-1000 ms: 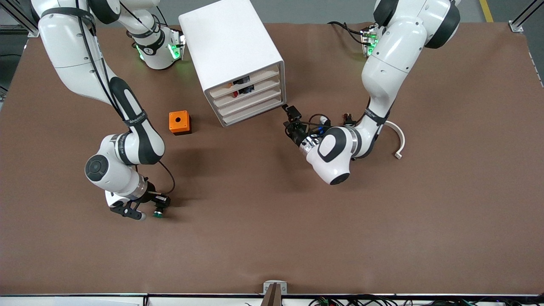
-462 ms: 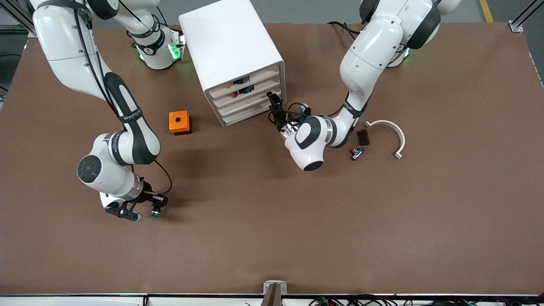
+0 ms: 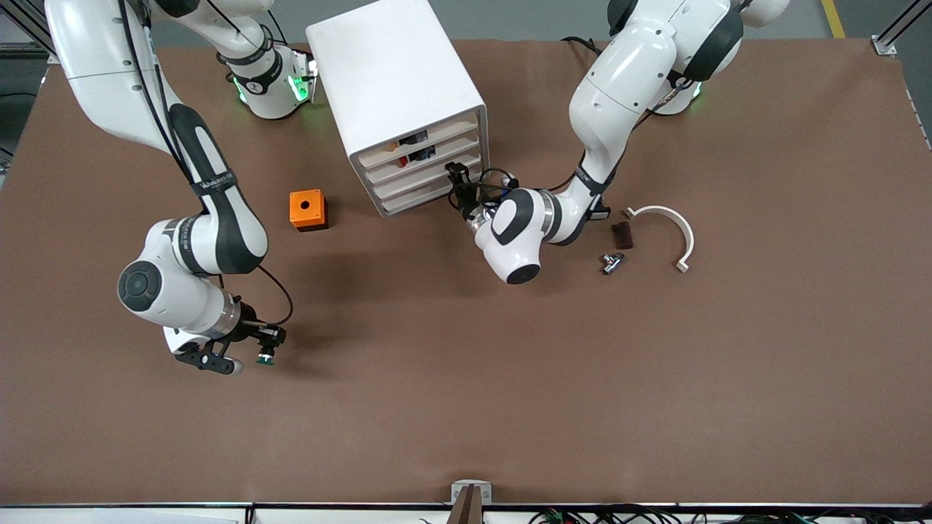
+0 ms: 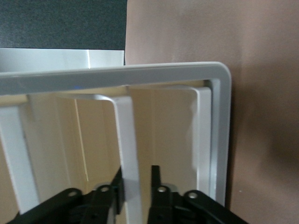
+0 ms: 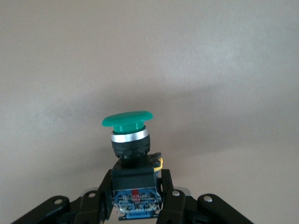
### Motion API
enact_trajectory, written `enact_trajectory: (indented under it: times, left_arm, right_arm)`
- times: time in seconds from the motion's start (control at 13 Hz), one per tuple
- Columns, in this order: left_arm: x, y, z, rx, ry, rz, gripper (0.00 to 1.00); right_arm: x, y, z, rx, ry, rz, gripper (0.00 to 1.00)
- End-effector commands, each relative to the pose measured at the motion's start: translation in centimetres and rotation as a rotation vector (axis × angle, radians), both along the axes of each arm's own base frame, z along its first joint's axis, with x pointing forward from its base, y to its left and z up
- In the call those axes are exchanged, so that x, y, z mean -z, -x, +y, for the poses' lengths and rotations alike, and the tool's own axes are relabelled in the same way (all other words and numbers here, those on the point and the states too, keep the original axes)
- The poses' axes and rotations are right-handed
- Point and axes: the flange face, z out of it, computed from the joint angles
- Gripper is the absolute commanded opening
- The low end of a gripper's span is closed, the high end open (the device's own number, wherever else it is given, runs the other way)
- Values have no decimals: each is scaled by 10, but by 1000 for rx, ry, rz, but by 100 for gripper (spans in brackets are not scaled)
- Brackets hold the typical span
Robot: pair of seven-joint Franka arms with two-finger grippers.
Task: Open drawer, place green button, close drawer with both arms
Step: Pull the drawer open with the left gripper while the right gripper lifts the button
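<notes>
A: Where is the left gripper (image 3: 456, 173)?
B: At the front of the white cabinet (image 3: 397, 80), at the third drawer (image 3: 429, 182) of four, near the cabinet's corner toward the left arm's end. In the left wrist view its fingers (image 4: 156, 179) are closing around a thin white lip of the drawer (image 4: 126, 140), one on each side.

A: And the right gripper (image 3: 263, 345)?
B: Over bare brown worktop (image 3: 510, 378), toward the right arm's end. Its fingers (image 5: 169, 193) are clamped on the black-and-blue body of the green button (image 5: 131, 140), with the green cap pointing away from the wrist. In the front view the button (image 3: 264, 357) hangs at the fingertips, well above the surface.

A: How much open room is there?
B: Plenty. The wide stretch of worktop nearer the front camera is bare up to its edge. An orange cube with a hole (image 3: 308, 209) sits beside the cabinet on the right arm's side. Toward the left arm's end lie a white curved bracket (image 3: 673, 229), a small dark block (image 3: 622, 234) and a small metal fitting (image 3: 610, 262), close to the left arm's elbow.

A: Anything in the drawers?
B: All four look pushed in. Small dark and red parts show in the gaps of the upper two; I cannot tell what lies in the third.
</notes>
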Motion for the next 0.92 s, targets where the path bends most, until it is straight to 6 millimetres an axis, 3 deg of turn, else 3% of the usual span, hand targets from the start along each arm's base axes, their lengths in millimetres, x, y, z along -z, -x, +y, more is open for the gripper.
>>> enact_trajectory:
  times: [0.0,0.15,0.38,0.69,0.85]
  left_arm:
    - [-5,-22,6,-66,-28,-18,0]
    - [-20,-51,17,-106,-17,-37,0]
    - [-39,-106,53,-192,6,-79,0]
    - [-51,-141,77,-250,29,-132,0]
    - [-54,-154,87,-272,25,-168,0]
  right_arm:
    - [-39,5,31,95,9,63,0]
    - [-58,10,36,173,4,96,0]
    - [-88,26,70,286,22,149,0]
    - [-132,43,121,422,69,227,0]
    - [-142,53,146,525,105,270,0]
